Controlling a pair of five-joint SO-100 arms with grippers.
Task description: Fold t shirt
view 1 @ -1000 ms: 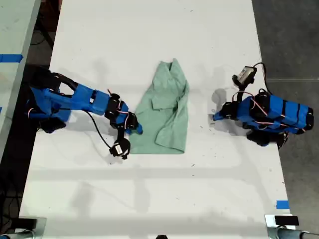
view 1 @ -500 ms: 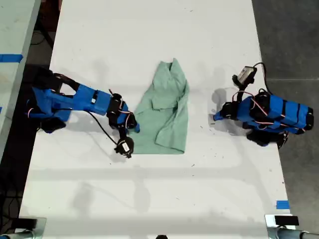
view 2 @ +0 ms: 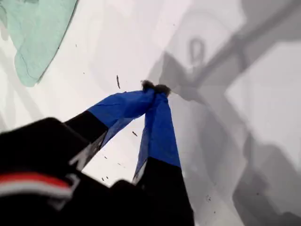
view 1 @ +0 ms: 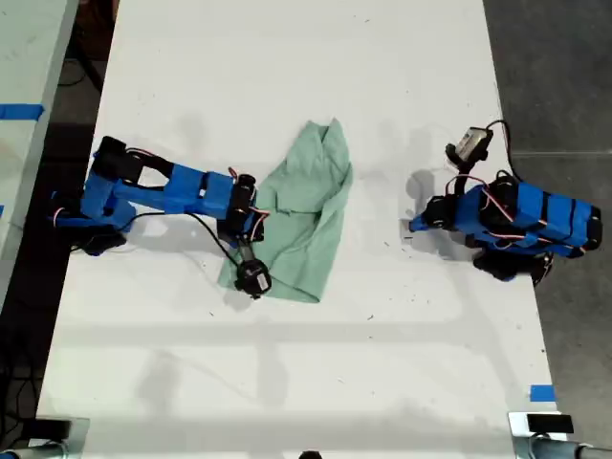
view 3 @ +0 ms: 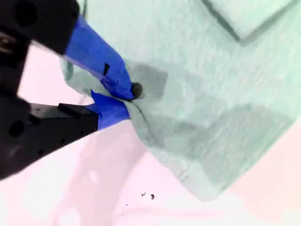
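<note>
The t shirt [view 1: 304, 218] lies crumpled near the middle of the white table [view 1: 287, 76], a pale mint-green heap that runs from a narrow end farther up the exterior view down to a broader hem toward the lower part of that view. Part of the cloth is doubled over on itself, with a fold edge showing across its middle. In the second wrist view the fabric [view 3: 211, 94] fills most of the picture, wrinkled, with a hemmed edge lying on the table.

My second gripper [view 3: 123, 100] is clamped on the t shirt: its two blue fingertips [view 3: 101, 63] meet with a bunched ridge of cloth pinched between them, right at the garment's edge. In the exterior view this gripper [view 1: 256, 216] sits at the side of the t shirt toward the exterior view's left, at the end of a blue arm that reaches in from that side, and its wrist camera [view 1: 252, 277] overlaps the hem just below.

My first gripper [view 2: 154, 88] is pressed closed with nothing between its blue fingers, the tips touching above bare table. A corner of the t shirt [view 2: 37, 33] shows well apart from it. In the exterior view this gripper [view 1: 415, 226] is at the exterior view's right, clear of the cloth, its arm folded back on itself.
</note>
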